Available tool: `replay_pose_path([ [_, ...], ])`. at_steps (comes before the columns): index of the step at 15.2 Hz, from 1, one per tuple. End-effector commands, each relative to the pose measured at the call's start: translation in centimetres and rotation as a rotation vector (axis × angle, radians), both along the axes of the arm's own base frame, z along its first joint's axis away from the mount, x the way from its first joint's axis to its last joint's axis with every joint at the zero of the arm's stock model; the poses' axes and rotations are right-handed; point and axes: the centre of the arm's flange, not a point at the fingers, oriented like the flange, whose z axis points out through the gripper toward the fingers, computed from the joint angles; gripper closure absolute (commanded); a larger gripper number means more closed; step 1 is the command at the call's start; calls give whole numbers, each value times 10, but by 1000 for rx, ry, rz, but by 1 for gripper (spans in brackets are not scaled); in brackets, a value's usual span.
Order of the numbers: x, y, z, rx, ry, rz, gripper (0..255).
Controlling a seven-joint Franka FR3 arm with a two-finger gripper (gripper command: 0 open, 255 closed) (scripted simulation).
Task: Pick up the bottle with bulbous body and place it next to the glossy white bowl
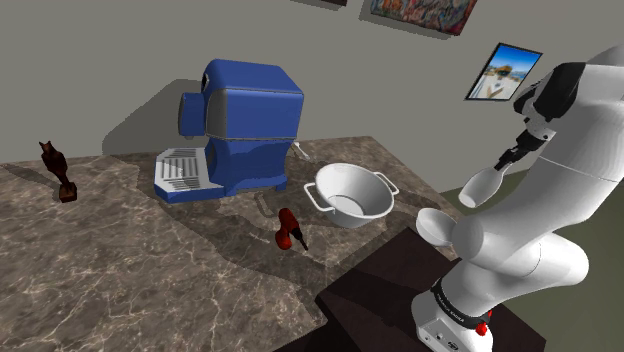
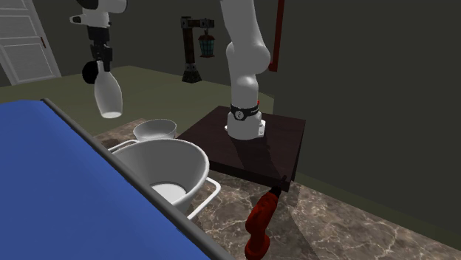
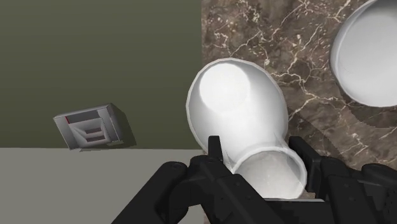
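Pincer [image 2: 100,68]: black, two fingers, clamped on the neck of the white bottle; I see the same grip in my wrist view [image 3: 257,159], one finger on each side of the neck.

Item 1. White bottle [image 2: 108,96], bulbous body. It is carried in the air, neck up in the pincer and wide body hanging below. In the shoulder view [image 1: 482,187] it is clear of the worktop, beside the arm's upper link. The wrist view [image 3: 235,102] places it over the worktop's edge, partly above marble and partly above the olive floor.

Item 2. Small white bowl [image 2: 155,129], plain rim. It sits on the worktop between the handled bowl and the stand, lower than the bottle and to the second exterior view's right of it. A curved white rim [image 3: 372,57] in the wrist view lies near the bottle's body; I cannot tell which bowl it is.

Item 3. Large white bowl with two handles [image 1: 350,192], on the worktop just beside the coffee machine.

Item 4. Blue coffee machine [image 1: 240,130], upright towards the back of the worktop, with a grey drip tray at its front.

Item 5. Red tool [image 1: 290,230], lying on the worktop in front of the handled bowl.

Item 6. Dark brown figurine [image 1: 58,170], well apart at the shoulder view's left.

Item 7. Worktop [image 1: 150,270], brown marble with pale veins.

Item 8. Stand [image 2: 284,144], a dark box carrying the arm's base, set against the worktop.

Item 9. Grey boxy object [image 3: 95,127] on the floor, well apart from the worktop.
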Motion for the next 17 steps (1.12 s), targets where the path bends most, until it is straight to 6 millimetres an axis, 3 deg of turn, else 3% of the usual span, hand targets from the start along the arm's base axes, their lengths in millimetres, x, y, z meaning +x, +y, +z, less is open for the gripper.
replay_pose_path([
  [1,1,-1,-10,-1,0,0,255],
  [13,1,-1,-72,-1,0,0,255],
  [17,1,-1,-72,-1,0,0,255],
])
